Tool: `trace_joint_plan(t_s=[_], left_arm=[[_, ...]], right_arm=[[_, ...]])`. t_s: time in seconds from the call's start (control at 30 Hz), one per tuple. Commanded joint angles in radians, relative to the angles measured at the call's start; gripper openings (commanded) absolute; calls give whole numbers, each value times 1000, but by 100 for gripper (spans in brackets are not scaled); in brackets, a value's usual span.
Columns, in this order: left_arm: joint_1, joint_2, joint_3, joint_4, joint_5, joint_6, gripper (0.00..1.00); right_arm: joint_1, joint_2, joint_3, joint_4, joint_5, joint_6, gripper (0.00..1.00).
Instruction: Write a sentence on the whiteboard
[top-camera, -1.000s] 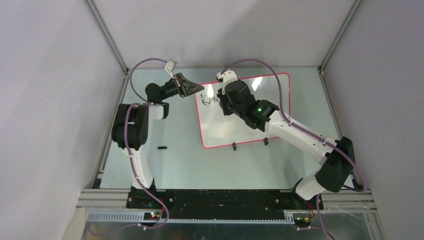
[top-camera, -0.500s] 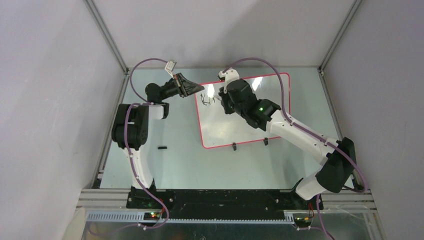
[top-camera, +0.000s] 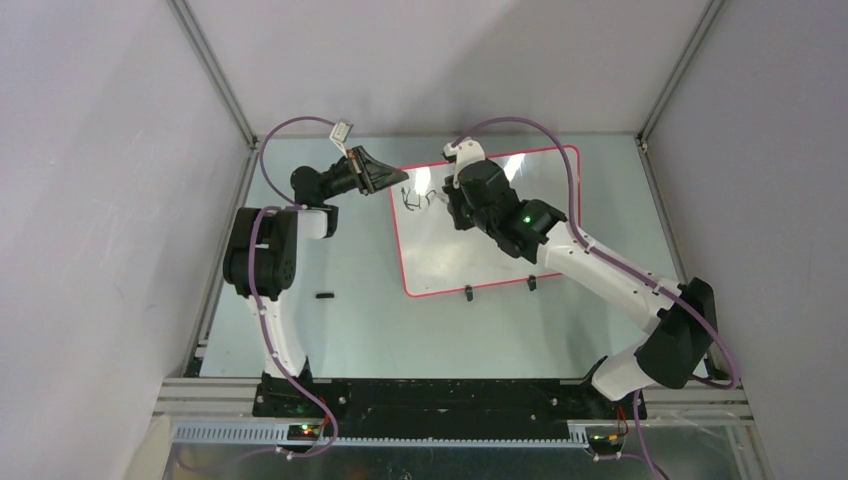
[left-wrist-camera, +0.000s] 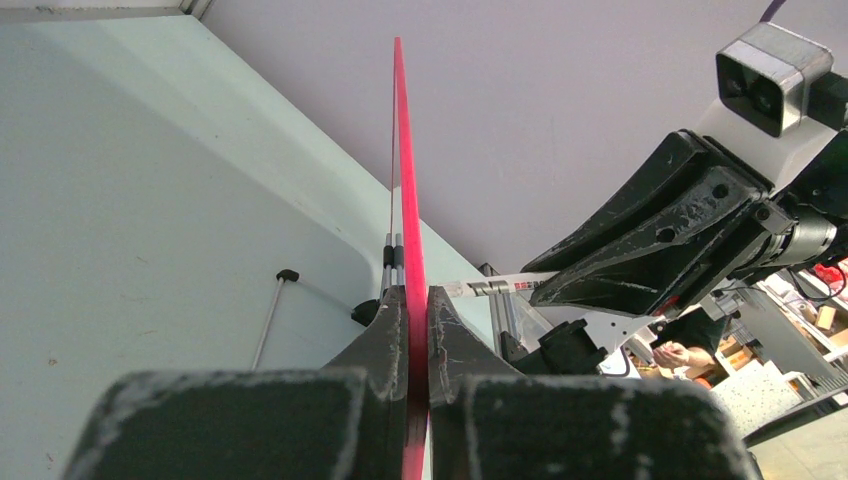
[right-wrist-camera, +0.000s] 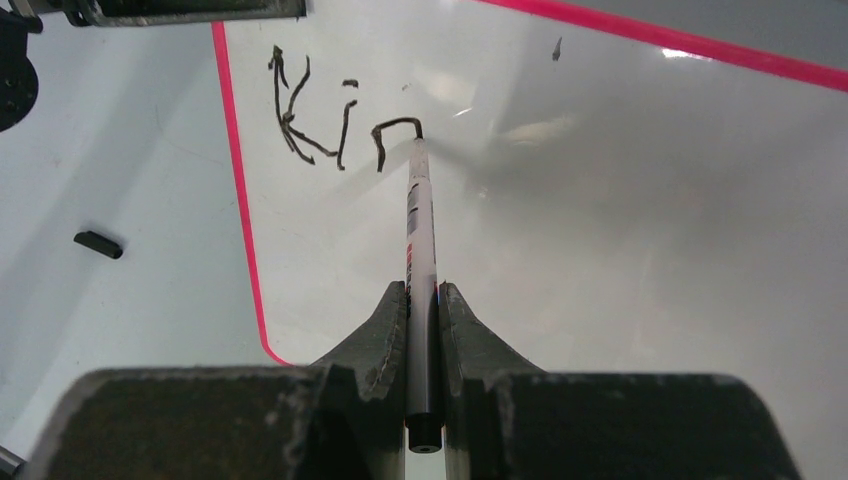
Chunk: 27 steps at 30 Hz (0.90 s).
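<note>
The whiteboard (top-camera: 470, 262), glossy white with a red rim, is held tilted above the table in the top view. My left gripper (top-camera: 396, 181) is shut on its left rim, which shows edge-on as a red line (left-wrist-camera: 403, 180) running between the jaws (left-wrist-camera: 412, 296). My right gripper (right-wrist-camera: 424, 292) is shut on a white marker (right-wrist-camera: 420, 215) with a black end. The marker's tip touches the board at the end of the last stroke. The sentence (right-wrist-camera: 335, 125) reads "Kin" in black near the board's top left corner (top-camera: 415, 199). In the top view the right wrist (top-camera: 478, 192) covers its own fingers.
A small black cap (top-camera: 324, 295) lies on the table left of the board, also in the right wrist view (right-wrist-camera: 98, 244). Two black clip feet (top-camera: 468, 293) (top-camera: 531, 284) stick out at the board's near edge. Metal frame posts and grey walls ring the table.
My right gripper has shifted right along the board with the marker, adding the arch of the "n". The left gripper and the board have not moved.
</note>
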<state>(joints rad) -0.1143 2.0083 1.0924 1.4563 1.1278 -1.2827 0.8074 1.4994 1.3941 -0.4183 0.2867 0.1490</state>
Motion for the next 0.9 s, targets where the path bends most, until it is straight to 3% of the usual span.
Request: trace_joint_plan(t_s=[0.0,0.87], left_arm=[[-27,-55,12,76,23,3,0],[-28,-55,12,76,24,4,0]], right_arm=[[-6,-28,-26,-36,6,15,0],[0,-116,-36,32,25,-5,0]])
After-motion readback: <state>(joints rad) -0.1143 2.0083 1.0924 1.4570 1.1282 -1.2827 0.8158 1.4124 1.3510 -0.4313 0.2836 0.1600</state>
